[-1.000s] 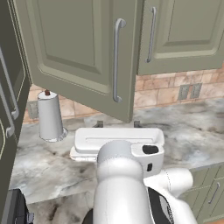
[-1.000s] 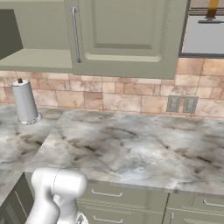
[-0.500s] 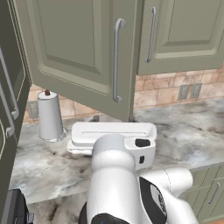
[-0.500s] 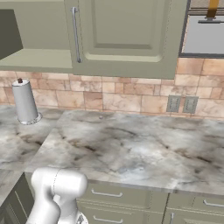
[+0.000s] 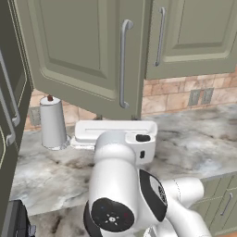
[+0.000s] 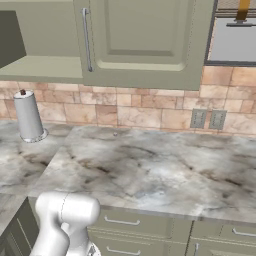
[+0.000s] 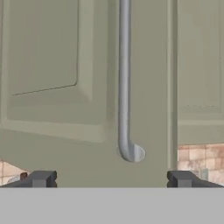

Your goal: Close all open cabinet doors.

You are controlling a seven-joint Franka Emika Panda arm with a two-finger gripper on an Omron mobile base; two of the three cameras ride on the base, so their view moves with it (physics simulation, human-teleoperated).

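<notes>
One open cabinet door [image 7: 65,87] faces the wide-open jaws, its handle [image 7: 124,87] centred between them.

paper towel roll [image 5: 52,122] upright on marble counter [image 6: 150,170] | brick backsplash [image 6: 140,116] | wall outlets [image 6: 207,119]

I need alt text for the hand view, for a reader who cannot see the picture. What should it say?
A sage grey-green cabinet door with a recessed centre panel faces the camera close up, its vertical silver bar handle ending in a curved foot near the door's lower edge. The claw is open, its two dark tips apart at the bottom. A tiled wall shows lower right.
</notes>
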